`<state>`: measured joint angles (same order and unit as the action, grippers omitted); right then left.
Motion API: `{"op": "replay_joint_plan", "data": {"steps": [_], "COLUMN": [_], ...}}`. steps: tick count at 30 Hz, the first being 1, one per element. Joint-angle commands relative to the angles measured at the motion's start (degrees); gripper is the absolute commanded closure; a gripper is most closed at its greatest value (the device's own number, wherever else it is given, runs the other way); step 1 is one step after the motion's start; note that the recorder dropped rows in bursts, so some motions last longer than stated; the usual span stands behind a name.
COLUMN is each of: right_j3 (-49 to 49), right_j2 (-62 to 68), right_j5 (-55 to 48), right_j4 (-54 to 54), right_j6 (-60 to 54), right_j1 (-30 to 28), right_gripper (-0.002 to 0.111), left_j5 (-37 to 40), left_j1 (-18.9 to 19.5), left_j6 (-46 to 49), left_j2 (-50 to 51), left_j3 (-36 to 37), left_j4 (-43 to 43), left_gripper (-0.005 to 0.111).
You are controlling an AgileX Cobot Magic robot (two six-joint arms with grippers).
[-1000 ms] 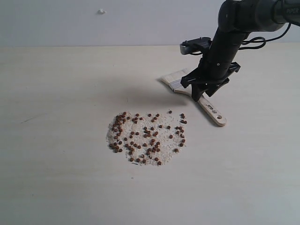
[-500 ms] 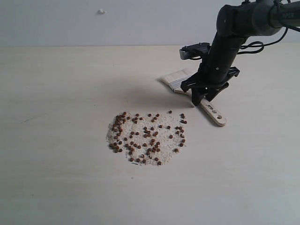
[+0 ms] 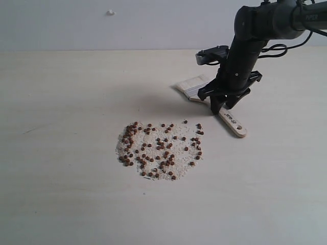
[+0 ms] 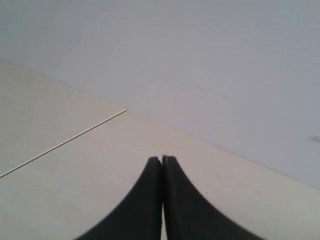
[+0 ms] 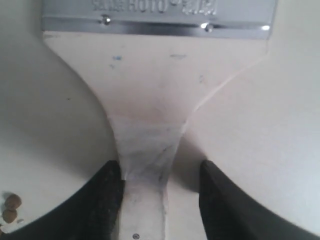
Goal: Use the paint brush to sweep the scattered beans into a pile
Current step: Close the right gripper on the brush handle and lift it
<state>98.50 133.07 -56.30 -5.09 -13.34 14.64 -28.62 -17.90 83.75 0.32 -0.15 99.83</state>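
Brush spot: the paint brush (image 3: 231,122) lies flat on the counter (image 3: 61,102), far-right of the beans. Its bristles point far-left and the handle end points near-right.
Beans: the beans (image 3: 161,150) sit in a loose round patch mid-counter, mixed w/ pale grains. They are apart from the bristles, and a few stragglers lie near the handle.
Right gripper (image 3: 219,107): down over the handle neck, one jaw on each side. The jaws are apart and a gap shows on one side at least, so it is not clamped yet.
Left gripper (image 4: 161,165): closed on nothing, fingers pressed together.
Brush feel: prob. light. The wood handle is stiff and smooth, so it might swivel in a loose pinch. The bristles are soft and will splay if pushed down hard.
Where to hold: the narrow neck just behind the ferrule (image 5: 160,25) — close to the bristles, so better control of the sweep angle.
Beans' feel: tiny, round and hard, so they'll roll and skip. Slow, low strokes look safest — approx. from the patch edge inward.
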Motion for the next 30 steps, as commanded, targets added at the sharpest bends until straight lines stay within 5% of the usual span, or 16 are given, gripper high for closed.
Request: {"op": "replay_joint_plan", "data": {"steps": [1, 13, 30], "right_j3": [-0.08, -0.08, -0.08], "right_j2": [0.97, 0.97, 0.97], "right_j5": [0.74, 5.46, 1.57], "right_j4": [5.98, 11.72, 7.27], "right_j6": [4.99, 6.02, 6.02], "right_j1": [0.26, 7.33, 7.23], "right_gripper": [0.061, 0.062, 0.062], "left_j5": [-0.24, -0.24, -0.34], "left_j1": [-0.36, -0.36, -0.36], "left_j6": [-0.06, -0.06, -0.07], "left_j2": [-0.32, -0.32, -0.32], "left_j3": [0.15, 0.15, 0.15], "left_j4": [0.11, 0.11, 0.11], "left_gripper": [0.107, 0.107, 0.107]}}
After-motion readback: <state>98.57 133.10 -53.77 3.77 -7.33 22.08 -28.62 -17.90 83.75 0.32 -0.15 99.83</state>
